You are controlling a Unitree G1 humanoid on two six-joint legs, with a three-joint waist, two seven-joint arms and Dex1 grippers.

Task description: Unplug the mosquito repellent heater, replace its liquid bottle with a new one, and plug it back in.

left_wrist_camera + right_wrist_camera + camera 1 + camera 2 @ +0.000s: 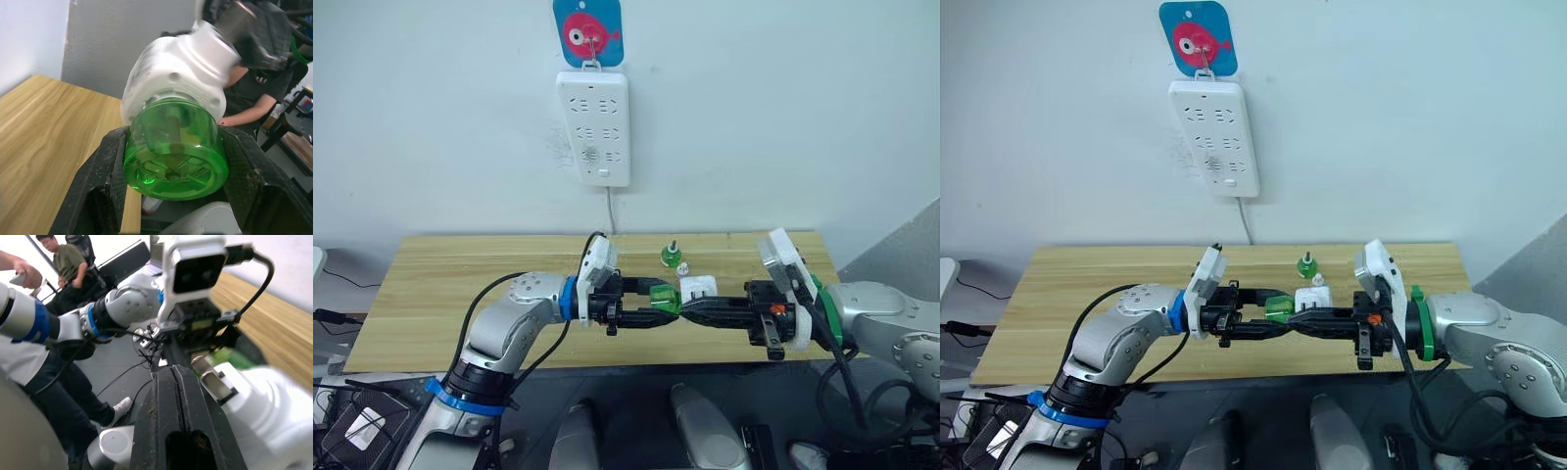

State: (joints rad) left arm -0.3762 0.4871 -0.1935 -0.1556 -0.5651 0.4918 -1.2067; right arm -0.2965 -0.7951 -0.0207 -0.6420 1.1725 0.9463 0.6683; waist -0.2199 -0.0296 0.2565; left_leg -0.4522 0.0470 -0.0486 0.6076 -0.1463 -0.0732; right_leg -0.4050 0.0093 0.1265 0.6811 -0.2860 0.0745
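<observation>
Left pincer [658, 305] grips liquid bottle [175, 149] seated in heater [175, 81].

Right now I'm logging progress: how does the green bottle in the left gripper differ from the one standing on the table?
The liquid bottle is clamped by the left gripper, held off the table, its neck in the white heater. The new one stands upright alone on the table, untouched. Both are small, translucent and green.

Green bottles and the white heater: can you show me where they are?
liquid bottle [176, 156]: left wrist view, its green base, between the left claw's fingers.
heater [171, 81]: left wrist view, its white body.
new one [672, 258]: left eye view, standing on the table, its green body.
</observation>
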